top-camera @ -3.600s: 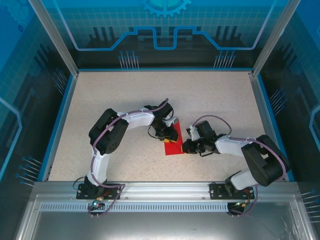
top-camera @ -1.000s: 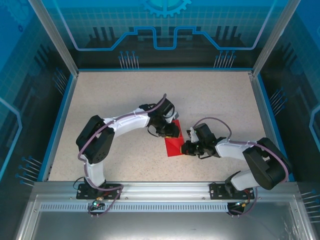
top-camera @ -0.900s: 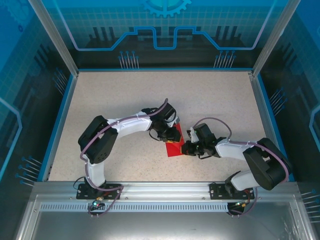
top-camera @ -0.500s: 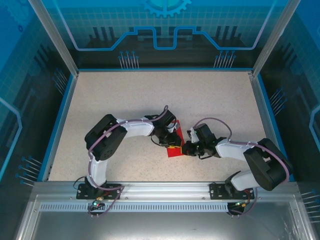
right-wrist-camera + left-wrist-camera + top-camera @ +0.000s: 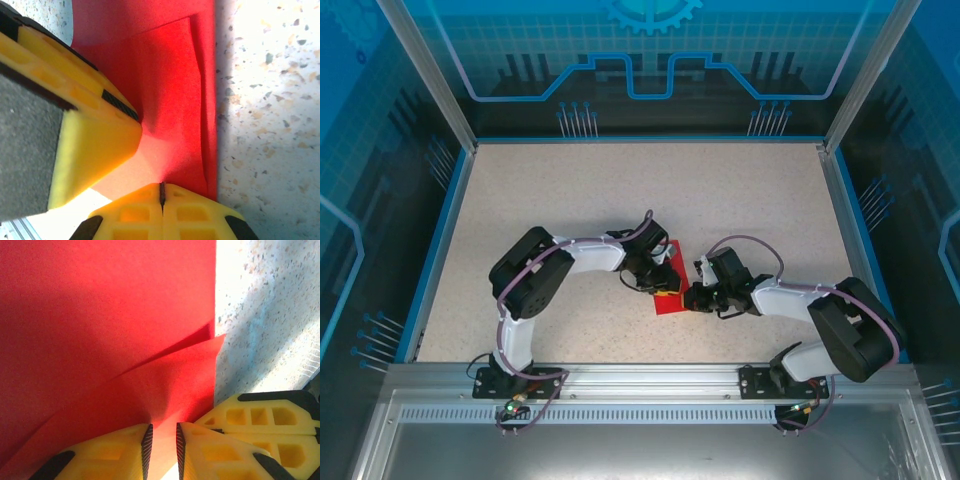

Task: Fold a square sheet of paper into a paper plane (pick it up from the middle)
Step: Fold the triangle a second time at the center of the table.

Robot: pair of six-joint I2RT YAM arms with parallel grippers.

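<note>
surface: speckled beige table [image 5: 550, 190], blue-panelled enclosure [image 5: 650, 70] around it
right gripper [image 5: 162, 197]: yellow foam pads pressed together. The near edge of the thin bright red square sheet of paper [image 5: 165, 100] runs into their seam, so I read it as clamped.
sheet: mid-table, touching both grippers, partly folded, one flap lifted off the layer below
left gripper [image 5: 162, 442]: yellow pads a sliver apart over the flap, not gripping as far as I can see
step: likely creasing that flap. Use the right clamp as anchor, align edges first, then press the left pads flat along the fold line. Go slow, thin paper skews or tears.
count: 1 sheet, 2 grippers, 2 arms
</note>
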